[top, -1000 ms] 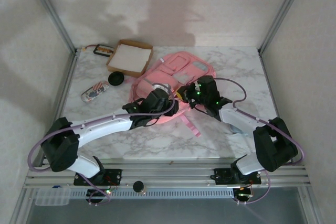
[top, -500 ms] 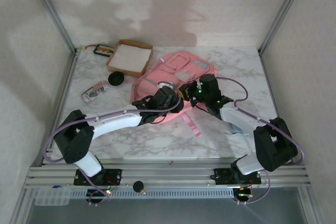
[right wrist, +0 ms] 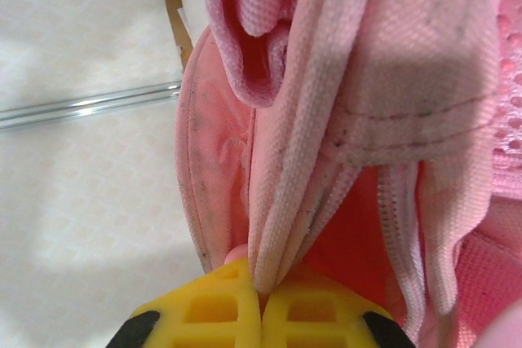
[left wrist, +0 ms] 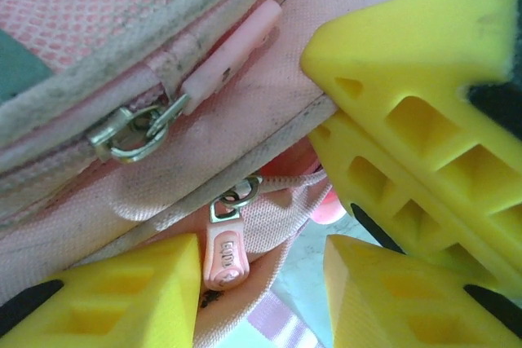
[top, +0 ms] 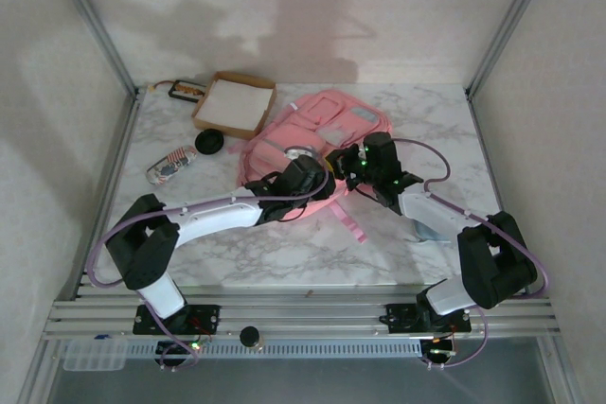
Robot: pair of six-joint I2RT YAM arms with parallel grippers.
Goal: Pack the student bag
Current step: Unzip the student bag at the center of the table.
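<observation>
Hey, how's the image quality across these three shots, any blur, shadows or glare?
Top external: sharp, student bag evenly lit, soft shadows on the back wall. Left wrist: metal zip slider crisp. Right wrist: its fabric in focus under a dark shadow patch, marble table nearly washed out.

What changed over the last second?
The left gripper reached further right onto the bag, narrowing around a zip pull but still open. The right gripper stayed clamped on the bag's fabric; the box stayed put.
</observation>
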